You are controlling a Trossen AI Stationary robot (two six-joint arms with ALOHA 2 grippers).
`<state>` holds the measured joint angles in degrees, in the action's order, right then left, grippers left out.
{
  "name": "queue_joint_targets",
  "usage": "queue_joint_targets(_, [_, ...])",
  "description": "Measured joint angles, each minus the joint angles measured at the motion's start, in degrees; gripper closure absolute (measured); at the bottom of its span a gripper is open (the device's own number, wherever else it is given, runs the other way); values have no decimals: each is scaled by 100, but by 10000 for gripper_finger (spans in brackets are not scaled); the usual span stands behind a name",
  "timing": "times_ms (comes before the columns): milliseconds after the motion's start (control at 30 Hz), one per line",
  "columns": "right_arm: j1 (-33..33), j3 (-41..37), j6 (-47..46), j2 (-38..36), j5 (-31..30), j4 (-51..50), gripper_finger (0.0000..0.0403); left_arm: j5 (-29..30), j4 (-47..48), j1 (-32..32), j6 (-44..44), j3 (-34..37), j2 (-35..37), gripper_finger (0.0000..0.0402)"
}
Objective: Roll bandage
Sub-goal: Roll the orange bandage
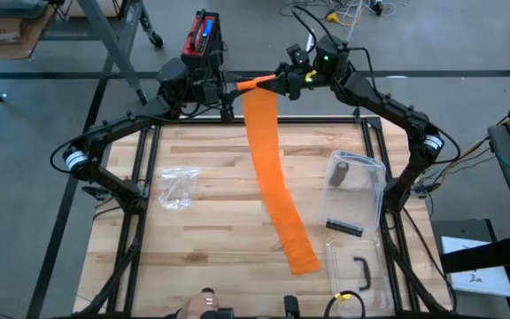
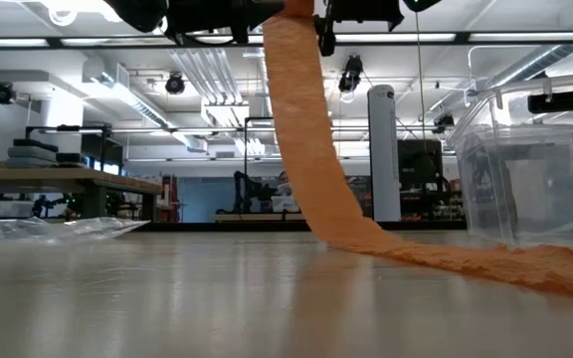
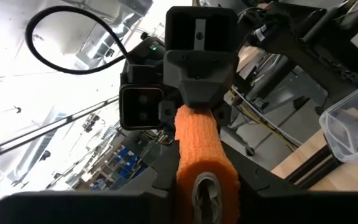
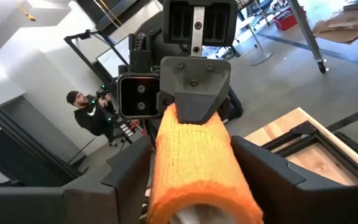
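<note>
While both arms meet at the far edge of the table, the orange bandage hangs between them, its rolled end held up in the air. The left hand grips one end of the roll, and the right hand grips the other, the two facing each other head-on. From the left wrist view the roll runs straight from that hand's fingers into the opposite hand's clamp; the right wrist view shows the same thing mirrored, roll filling the foreground and hiding the fingertips. The loose tail drops from the roll and trails across the wood toward the near edge, ending just beside a clear plastic container. In the low view the strip climbs out of the top of the picture, so both hands are cut off there. A crumpled clear plastic bag lies on the left side of the table. A person stands in the room beyond, seen small in the right wrist view.
</note>
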<state>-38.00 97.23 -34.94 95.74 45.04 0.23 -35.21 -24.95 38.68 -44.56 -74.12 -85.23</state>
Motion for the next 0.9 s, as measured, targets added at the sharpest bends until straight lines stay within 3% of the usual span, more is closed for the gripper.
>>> queue_joint_targets(500, [0, 0, 31, 0, -4, 2, 170, 180, -46, 0, -67, 0, 0, 329])
queue_joint_targets(900, [0, 0, 42, 0, -23, -9, 243, 159, -46, -2, -79, 1, 3, 333])
